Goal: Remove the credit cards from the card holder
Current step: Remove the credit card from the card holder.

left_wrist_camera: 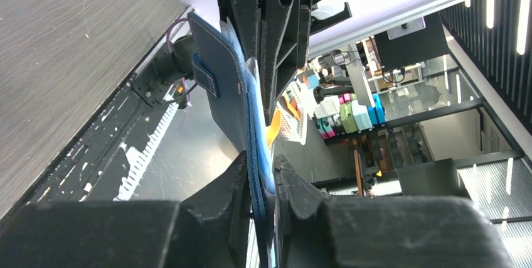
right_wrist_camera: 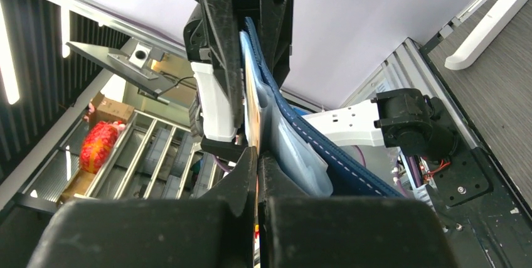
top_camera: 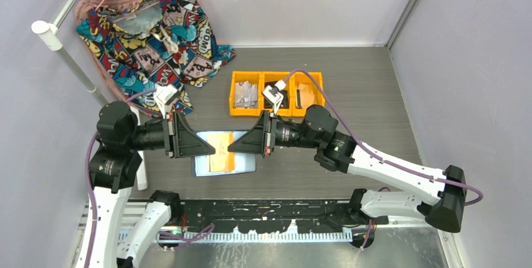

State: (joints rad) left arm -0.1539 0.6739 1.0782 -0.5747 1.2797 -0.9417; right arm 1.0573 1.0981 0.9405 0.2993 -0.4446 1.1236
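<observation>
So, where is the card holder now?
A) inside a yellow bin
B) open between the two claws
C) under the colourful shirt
B: the card holder is open between the left claw, shut on it, and the right claw, apparently pinching a credit card.

We are in a robotics lab: pale partition walls (top_camera: 313, 4) box in the grey table (top_camera: 364, 92), yellow parts bins (top_camera: 262, 86) sit at twelve o'clock, and beyond we see storage shelving (right_wrist_camera: 144, 155) and strip lights (right_wrist_camera: 7, 61).
</observation>
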